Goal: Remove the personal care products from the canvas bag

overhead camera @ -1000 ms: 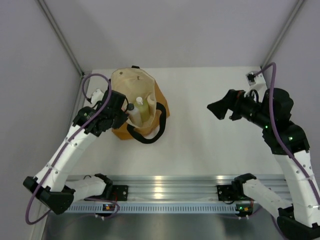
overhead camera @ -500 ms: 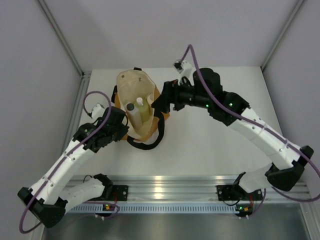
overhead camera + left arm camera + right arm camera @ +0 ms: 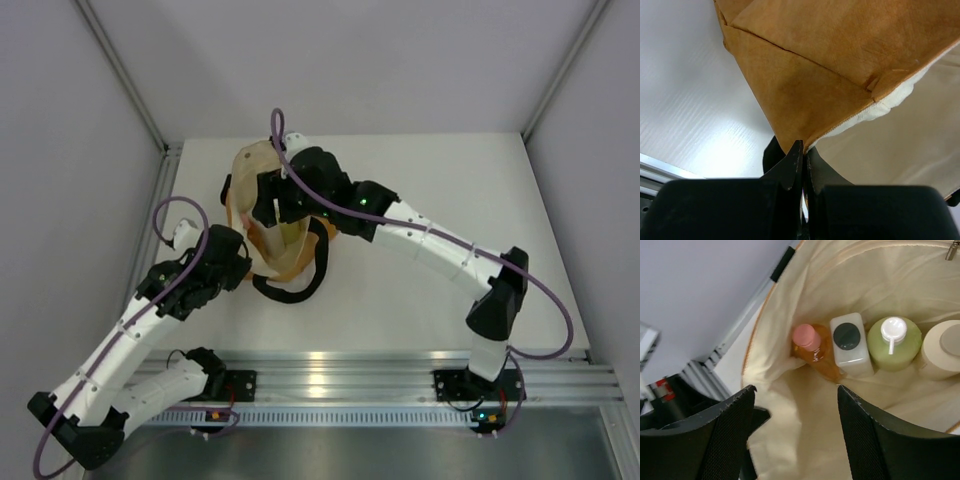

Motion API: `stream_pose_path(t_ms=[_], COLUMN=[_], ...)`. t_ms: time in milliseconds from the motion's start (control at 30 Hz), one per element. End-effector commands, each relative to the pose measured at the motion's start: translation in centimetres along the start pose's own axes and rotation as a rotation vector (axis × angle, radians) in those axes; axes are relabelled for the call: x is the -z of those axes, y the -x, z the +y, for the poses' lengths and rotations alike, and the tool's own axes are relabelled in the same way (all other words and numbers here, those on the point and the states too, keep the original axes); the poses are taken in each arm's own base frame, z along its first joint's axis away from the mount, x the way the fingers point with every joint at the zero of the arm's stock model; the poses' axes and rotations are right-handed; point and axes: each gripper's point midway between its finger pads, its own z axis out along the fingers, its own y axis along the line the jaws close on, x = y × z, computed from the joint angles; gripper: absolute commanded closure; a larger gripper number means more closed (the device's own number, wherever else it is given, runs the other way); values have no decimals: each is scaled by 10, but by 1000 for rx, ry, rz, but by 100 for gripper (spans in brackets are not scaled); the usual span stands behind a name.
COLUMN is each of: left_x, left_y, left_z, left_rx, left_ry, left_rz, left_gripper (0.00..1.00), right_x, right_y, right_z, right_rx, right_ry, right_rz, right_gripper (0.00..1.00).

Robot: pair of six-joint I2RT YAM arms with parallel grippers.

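Top external: right gripper [image 3: 272, 200], formerly at 3 o'clock, is now over the canvas bag [image 3: 248, 170] at 10 o'clock, fingers apart. Left gripper [image 3: 802, 150] fingers clamp its rim. Inside are four containers, one each: amber bottle [image 3: 812, 347], whitish bottle [image 3: 850, 345], yellow-green bottle [image 3: 893, 342], cream jar [image 3: 942, 350].

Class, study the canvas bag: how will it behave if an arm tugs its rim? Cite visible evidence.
Probably floppy: the canvas bag creases where the left gripper pinches its rim. It would likely sag, not lift stiffly; its lining puckers in the right wrist view. Tugging may topple the amber bottle inside, which appears tilted.
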Motion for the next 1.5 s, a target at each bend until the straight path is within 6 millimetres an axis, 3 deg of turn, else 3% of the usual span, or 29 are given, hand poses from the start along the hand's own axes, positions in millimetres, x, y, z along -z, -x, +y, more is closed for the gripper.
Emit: stream_pose_path(t_ms=[0,233,400,500,600,800,967,1167,1467], left_x=[-3,0,3,12,20,30,30,26,24], left_y=[-5,-7,-2,13,26,36,34,29,28], left_z=[10,16,23,29,33,52,57,60,51], left_rx=[31,99,71,37,12,13,6,-6,7], left_ry=[35,24,71,131,159,206,213,225,211], left_rz=[10,14,-3,-56,-101,-143,-136,-119,-113], left_gripper=[100,100,100,100,100,100,100,100,100], right_x=[-19,-57,-76,-87,-97,-94,-90,-97,-128], right_y=[18,4,-4,-13,-19,-11,-6,-18,-30], right_z=[-1,-33,-41,-43,-37,-9,8,23,16], right_rx=[40,167,208,222,221,231,233,248,292], right_ry=[-53,-179,-207,-200,-166,-96,-52,25,14], right_rz=[-78,-50,-33,-11,6,-34,-59,-36,-30], right_gripper=[35,35,36,36,37,38,38,38,38])
